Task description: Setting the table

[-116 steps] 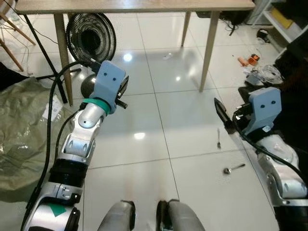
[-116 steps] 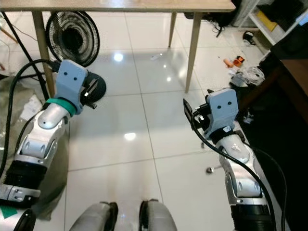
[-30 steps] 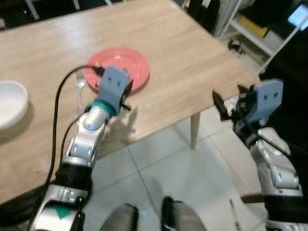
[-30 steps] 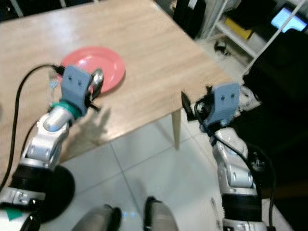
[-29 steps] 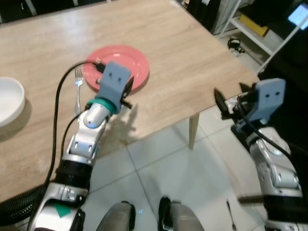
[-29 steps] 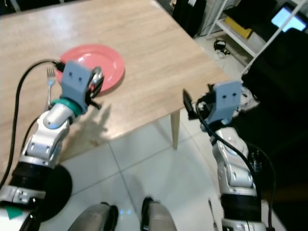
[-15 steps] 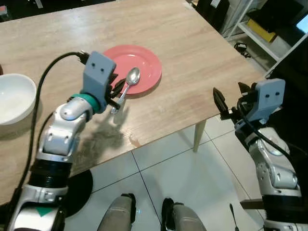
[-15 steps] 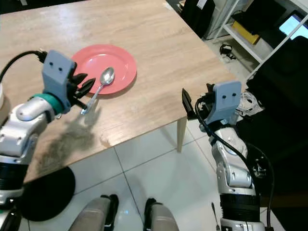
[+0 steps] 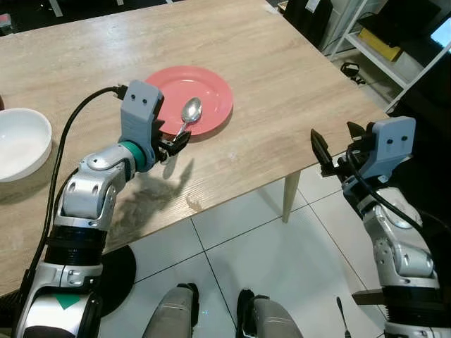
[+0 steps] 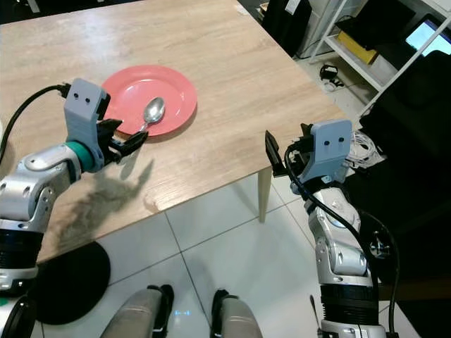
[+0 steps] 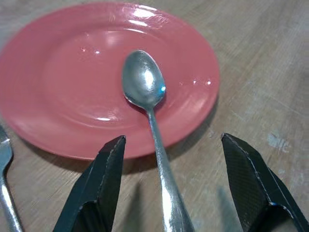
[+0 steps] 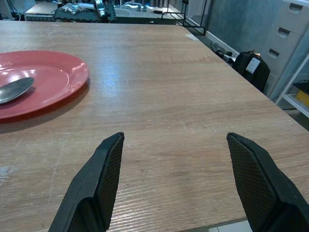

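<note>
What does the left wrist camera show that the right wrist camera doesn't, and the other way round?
Left wrist view: a fork lying beside the plate, and the handle of the spoon running out over the rim, between the open left fingers.
Right wrist view: a long stretch of bare tabletop, with a black bag and grey drawers beyond its edge, framed by the open right fingers.
Shared: the red plate on the wooden table, with the spoon's bowl resting on it.

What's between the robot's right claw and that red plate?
Only bare wooden table: the right wrist view looks from the open right claw across it to the plate, where a spoon rests.
</note>
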